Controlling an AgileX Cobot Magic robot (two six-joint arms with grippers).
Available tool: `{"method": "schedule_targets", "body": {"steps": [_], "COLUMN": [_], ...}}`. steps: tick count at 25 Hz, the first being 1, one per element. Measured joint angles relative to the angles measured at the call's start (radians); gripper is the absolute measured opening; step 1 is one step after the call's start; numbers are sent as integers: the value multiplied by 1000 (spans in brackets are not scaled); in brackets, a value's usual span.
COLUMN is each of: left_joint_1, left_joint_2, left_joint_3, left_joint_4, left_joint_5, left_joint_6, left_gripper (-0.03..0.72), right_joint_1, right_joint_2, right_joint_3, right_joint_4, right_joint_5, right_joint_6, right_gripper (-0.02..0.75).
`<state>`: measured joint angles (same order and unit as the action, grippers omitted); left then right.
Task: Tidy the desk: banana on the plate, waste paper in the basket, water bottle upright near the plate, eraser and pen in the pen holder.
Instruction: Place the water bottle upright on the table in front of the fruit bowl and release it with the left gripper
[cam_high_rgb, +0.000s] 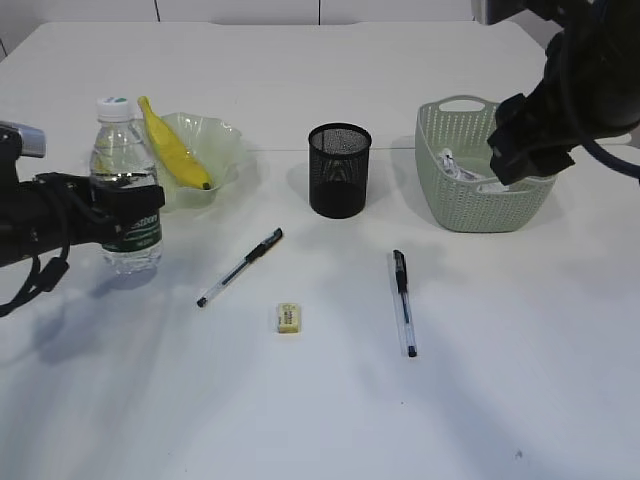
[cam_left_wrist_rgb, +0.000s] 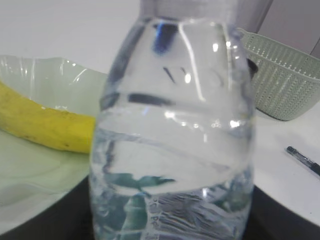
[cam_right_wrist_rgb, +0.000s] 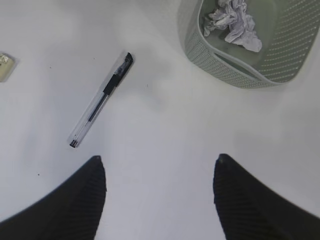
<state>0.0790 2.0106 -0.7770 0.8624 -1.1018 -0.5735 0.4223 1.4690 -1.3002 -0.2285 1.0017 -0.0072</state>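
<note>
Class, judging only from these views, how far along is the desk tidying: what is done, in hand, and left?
Done: banana lies on the plate; waste paper is in the basket. In hand: left gripper clasps the upright water bottle beside the plate. Left: eraser and two pens lie outside the pen holder.

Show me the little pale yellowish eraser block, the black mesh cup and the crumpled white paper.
Pale yellowish eraser block (cam_high_rgb: 287, 318): exterior view, its top face.
Black mesh cup (cam_high_rgb: 339, 180): exterior view, its front wall.
Crumpled white paper (cam_right_wrist_rgb: 235, 22): right wrist view, the wad's middle.
</note>
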Motion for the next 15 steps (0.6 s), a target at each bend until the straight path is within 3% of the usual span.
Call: {"method": "schedule_targets", "body": {"steps": [6,15], "left_joint_1": [-86,-95], "left_joint_2": [55,122], "left_joint_3": [0,-4], "left_joint_4": [-138,-248], "left_joint_5": [0,-16], "left_joint_6": [118,147], "left_gripper": [410,410], "right_joint_1": [0,0], "right_joint_2": [0,0], "right_joint_3": [0,0], "right_joint_4": [0,0], "right_joint_5": [2,2], "right_joint_6": [7,7], "right_gripper": [501,501]}}
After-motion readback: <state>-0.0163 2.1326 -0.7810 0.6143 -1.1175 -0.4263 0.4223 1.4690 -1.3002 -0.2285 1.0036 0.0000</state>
